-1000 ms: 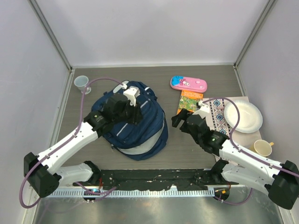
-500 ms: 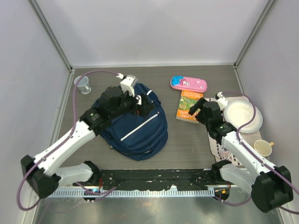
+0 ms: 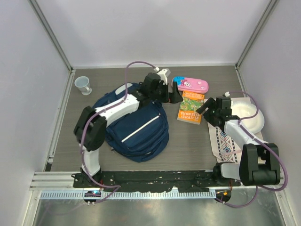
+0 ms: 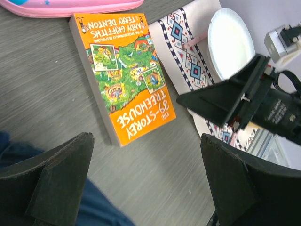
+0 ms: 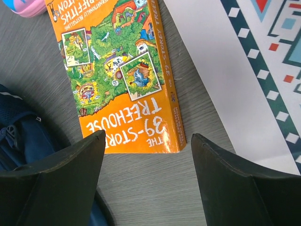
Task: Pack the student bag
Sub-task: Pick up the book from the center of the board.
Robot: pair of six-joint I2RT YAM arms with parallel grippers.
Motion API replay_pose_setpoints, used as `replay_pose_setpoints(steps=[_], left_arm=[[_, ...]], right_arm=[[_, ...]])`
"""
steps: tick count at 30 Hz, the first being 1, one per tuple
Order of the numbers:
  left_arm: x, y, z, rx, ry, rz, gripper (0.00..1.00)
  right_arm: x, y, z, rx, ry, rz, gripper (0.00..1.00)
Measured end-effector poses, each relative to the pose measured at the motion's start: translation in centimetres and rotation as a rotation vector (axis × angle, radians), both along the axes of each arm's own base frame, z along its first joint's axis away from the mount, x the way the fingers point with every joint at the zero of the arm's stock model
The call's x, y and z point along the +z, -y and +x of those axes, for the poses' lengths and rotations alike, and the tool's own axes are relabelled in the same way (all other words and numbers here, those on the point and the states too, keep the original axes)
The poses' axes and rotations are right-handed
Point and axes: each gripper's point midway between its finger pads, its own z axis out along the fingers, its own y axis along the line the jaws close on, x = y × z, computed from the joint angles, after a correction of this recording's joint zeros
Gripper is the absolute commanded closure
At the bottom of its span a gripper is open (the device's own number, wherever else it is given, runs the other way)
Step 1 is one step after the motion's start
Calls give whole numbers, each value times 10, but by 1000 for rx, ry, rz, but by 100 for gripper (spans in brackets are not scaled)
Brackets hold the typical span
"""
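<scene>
Student bag (image 3: 136,129), left arm stretched across, left end effector (image 3: 177,94) agape

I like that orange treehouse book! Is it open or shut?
Shut. The orange book lies flat on the table with its front cover facing up, and no inside pages show.

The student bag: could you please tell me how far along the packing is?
Done: nothing visibly packed. The student bag lies flat with no opening showing. In hand: the left gripper and right gripper are open and empty, either side of the orange book on the table. Left: the book and the pink pencil case beyond it both lie outside the bag.
</scene>
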Motion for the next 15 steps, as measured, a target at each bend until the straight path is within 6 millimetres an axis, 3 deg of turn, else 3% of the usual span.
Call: replay_pose_setpoints(steps=[3,9,15], left_arm=[[-25,22,17,-3,-58,-16,2],[-84,44,32,20,-193,-17,7],[-132,50,32,44,-305,-11,9]], right_arm=[[-6,-3,4,19,-16,33,22],[-9,1,19,29,-18,71,24],[-16,0,27,55,-22,96,26]])
